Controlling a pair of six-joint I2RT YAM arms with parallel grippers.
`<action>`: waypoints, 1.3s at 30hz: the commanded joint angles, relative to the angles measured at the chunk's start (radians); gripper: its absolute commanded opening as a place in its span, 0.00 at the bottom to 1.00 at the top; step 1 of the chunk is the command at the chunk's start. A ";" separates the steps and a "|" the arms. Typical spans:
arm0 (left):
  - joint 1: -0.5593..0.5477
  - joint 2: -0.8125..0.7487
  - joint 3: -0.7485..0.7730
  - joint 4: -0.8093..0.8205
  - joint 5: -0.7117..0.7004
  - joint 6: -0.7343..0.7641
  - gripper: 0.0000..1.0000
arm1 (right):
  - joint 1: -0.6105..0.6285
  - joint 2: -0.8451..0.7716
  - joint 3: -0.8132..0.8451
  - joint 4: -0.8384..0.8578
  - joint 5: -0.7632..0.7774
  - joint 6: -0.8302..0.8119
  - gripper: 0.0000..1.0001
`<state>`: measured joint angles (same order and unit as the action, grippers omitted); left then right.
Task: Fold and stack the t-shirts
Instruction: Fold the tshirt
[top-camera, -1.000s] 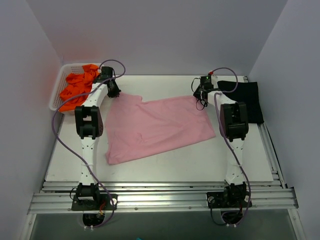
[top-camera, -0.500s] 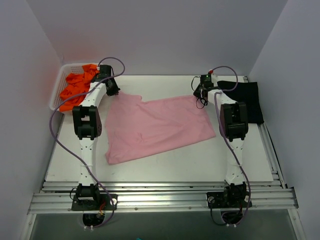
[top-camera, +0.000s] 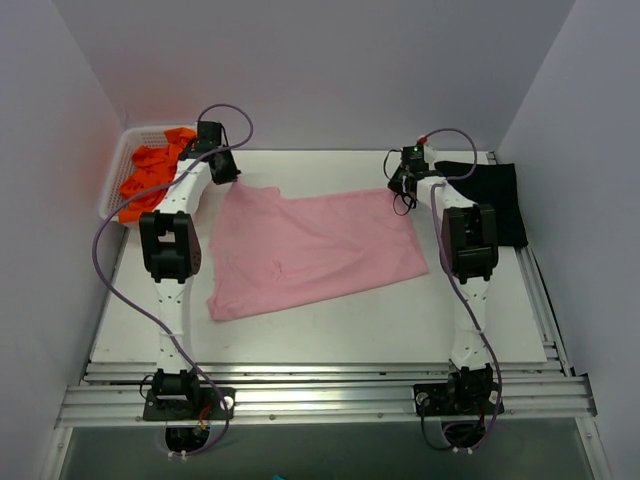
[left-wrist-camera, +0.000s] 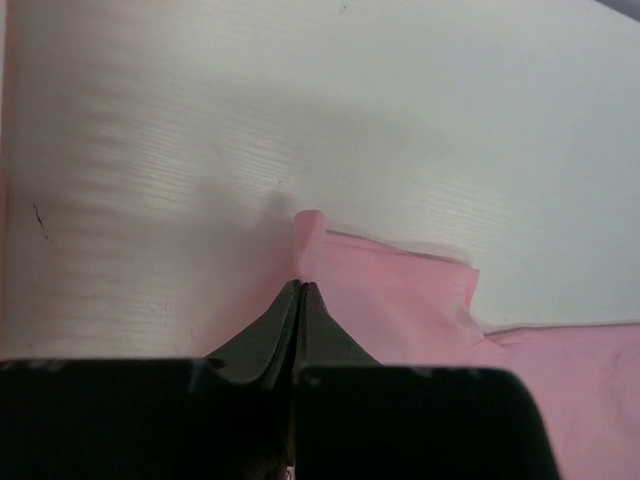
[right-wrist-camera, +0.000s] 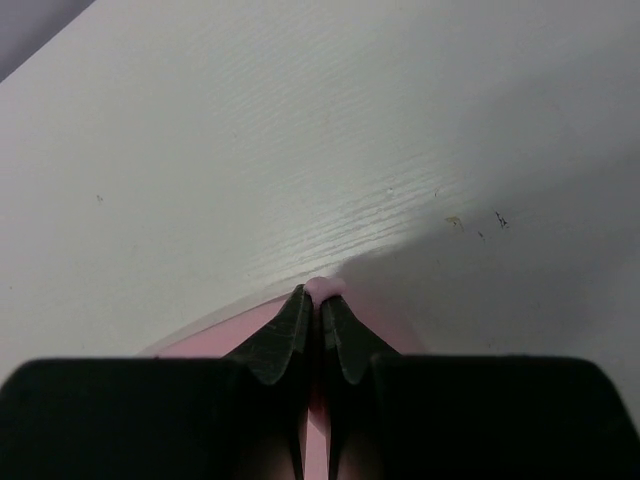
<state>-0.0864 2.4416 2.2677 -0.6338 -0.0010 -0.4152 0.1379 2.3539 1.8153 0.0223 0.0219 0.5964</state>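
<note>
No text, label, brand, number or sign can be read in any of the views. The pink t-shirt (top-camera: 310, 250), the black t-shirt (top-camera: 497, 200), the orange t-shirts (top-camera: 150, 172) and the white basket (top-camera: 112, 190) show only plain surfaces.

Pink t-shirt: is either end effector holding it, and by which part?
Both are. The left end effector pinches the pink t-shirt at its far left corner, the right end effector at its far right corner.

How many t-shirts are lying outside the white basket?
2: the pink t-shirt spread out in the centre, and the black t-shirt at the far right. Another could be hidden beneath either.
</note>
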 joint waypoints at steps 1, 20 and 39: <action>-0.010 -0.108 -0.043 0.048 0.022 0.042 0.02 | -0.003 -0.113 -0.002 -0.018 0.019 -0.026 0.00; -0.121 -0.738 -0.865 0.235 -0.187 0.013 0.02 | 0.012 -0.571 -0.534 0.019 0.131 0.002 0.00; -0.274 -1.095 -1.261 0.298 -0.430 -0.175 0.94 | 0.038 -0.674 -0.602 -0.111 0.369 0.109 1.00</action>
<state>-0.3573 1.2953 0.9352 -0.3824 -0.4339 -0.5919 0.1574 1.7073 1.1702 -0.0498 0.3424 0.7002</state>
